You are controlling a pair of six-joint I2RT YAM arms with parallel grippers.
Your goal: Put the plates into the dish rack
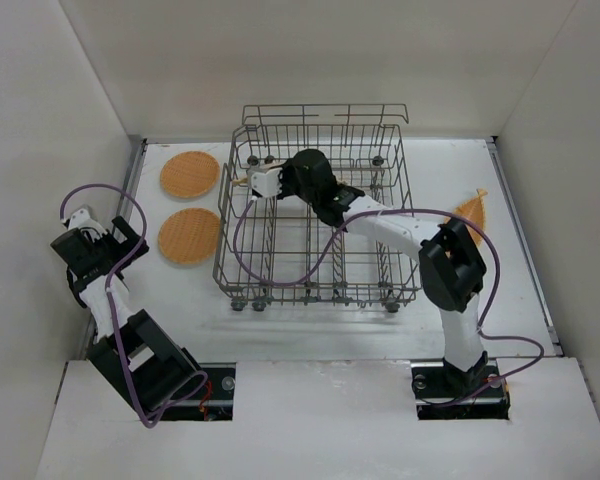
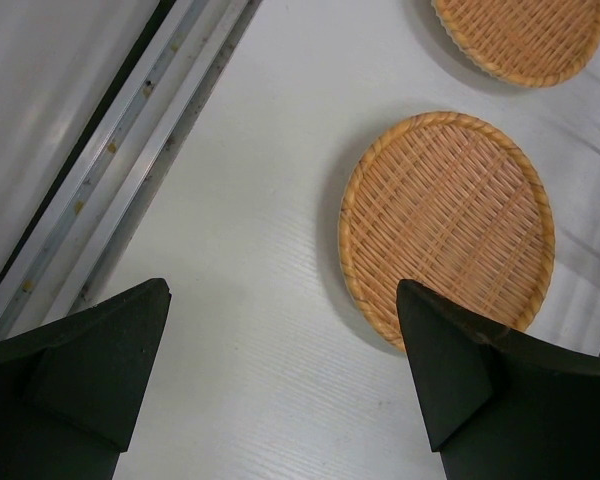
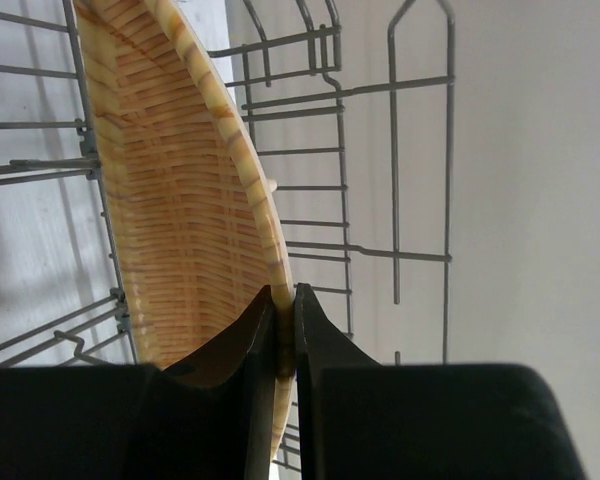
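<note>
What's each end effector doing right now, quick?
Left end effector: open, holding nothing.
Right end effector: closed on the rim of a woven plate.

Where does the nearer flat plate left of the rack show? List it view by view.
Top external: the nearer flat plate lies on the table left of the dish rack.
Left wrist: centre-right, ahead of the open left fingers.
Right wrist: not in it; only the held plate, pinched by the right fingers.
Shared landmark: the farther flat plate, just beyond it in top and left-wrist views.

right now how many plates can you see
4 plates: two flat left of the dish rack, one leaning far right, one in the right gripper inside the rack.
</note>
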